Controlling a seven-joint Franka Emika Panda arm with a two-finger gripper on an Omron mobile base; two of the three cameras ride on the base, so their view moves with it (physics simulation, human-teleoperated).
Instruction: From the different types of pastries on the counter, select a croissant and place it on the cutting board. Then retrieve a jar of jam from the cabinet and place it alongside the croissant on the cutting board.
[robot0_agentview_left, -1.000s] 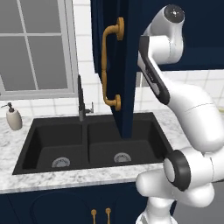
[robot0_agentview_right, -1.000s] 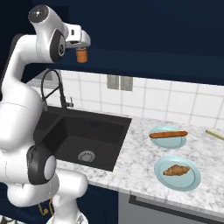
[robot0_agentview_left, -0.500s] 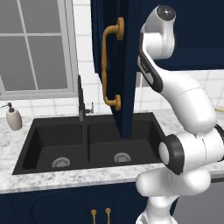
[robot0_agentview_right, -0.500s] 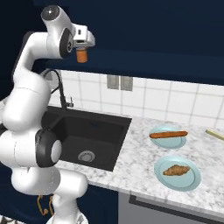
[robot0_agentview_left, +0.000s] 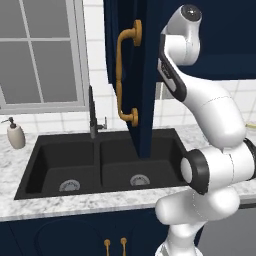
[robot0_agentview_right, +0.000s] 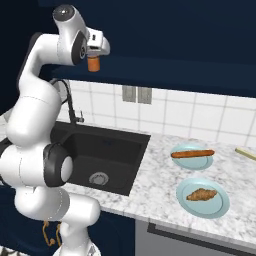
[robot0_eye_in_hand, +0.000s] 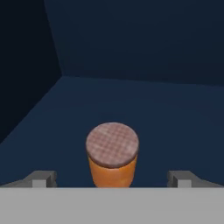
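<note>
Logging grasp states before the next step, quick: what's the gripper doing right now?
Gripper: open, fingertips wide on either side of the jar of jam, not touching it.

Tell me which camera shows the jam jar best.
The hand view: the jar sits centred and close, its checked lid and orange body plain, between the fingertips. The right base view shows it small under the gripper.

Left of my black double sink (robot0_agentview_left: 100, 167) a soap dispenser (robot0_agentview_left: 15, 135) stands below the window (robot0_agentview_left: 42, 52); the dark faucet (robot0_agentview_left: 93, 114) rises behind it.
</note>
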